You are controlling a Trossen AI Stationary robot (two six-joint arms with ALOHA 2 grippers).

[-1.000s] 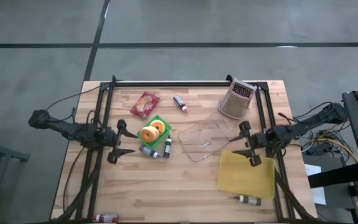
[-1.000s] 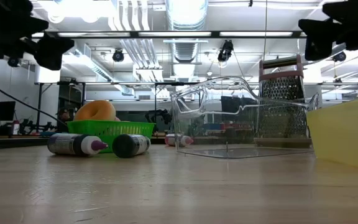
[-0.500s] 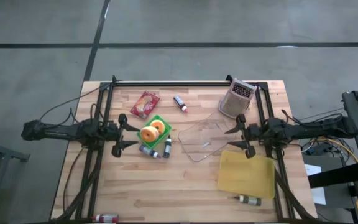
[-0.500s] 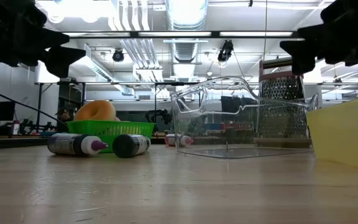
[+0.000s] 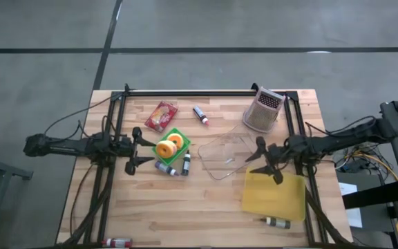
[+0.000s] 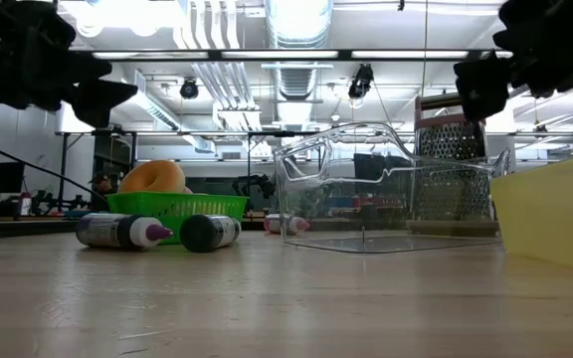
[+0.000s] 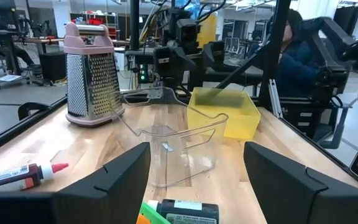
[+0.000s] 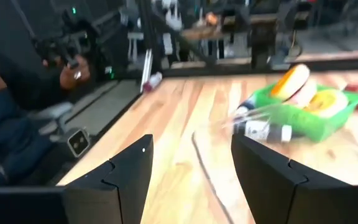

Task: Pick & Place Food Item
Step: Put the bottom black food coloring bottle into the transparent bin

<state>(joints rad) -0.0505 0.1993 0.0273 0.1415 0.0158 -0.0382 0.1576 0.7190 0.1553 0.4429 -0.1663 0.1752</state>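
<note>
The light wooden slatted table point(image 5: 206, 207) carries everything, with a black metal frame point(image 5: 185, 92) along its far edge and sides. On its right near part lies a shallow yellow plastic bin point(image 5: 275, 195), and just left of that, touching or almost so, stands a clear plastic container point(image 5: 225, 155). Far right stands a metal box grater with a pink handle point(image 5: 263, 109).

Left of centre sits a small green plastic basket point(image 5: 172, 146) holding the food items, two orange-yellow doughnut-shaped pieces point(image 5: 165, 148). Just beside its near edge lie two small dark bottles point(image 5: 166, 168), one with a purple cap. A red-and-white snack packet point(image 5: 161, 115) lies far left, and a small tube with a red tip point(image 5: 200, 114) lies to its right.

The left gripper point(image 5: 136, 146) hangs just left of the basket, fingers apart and holding nothing. The right gripper point(image 5: 266, 160) hangs over the clear container's right edge, fingers likewise spread and empty.

Another small dark bottle point(image 5: 277, 222) lies near the table's near right edge.
</note>
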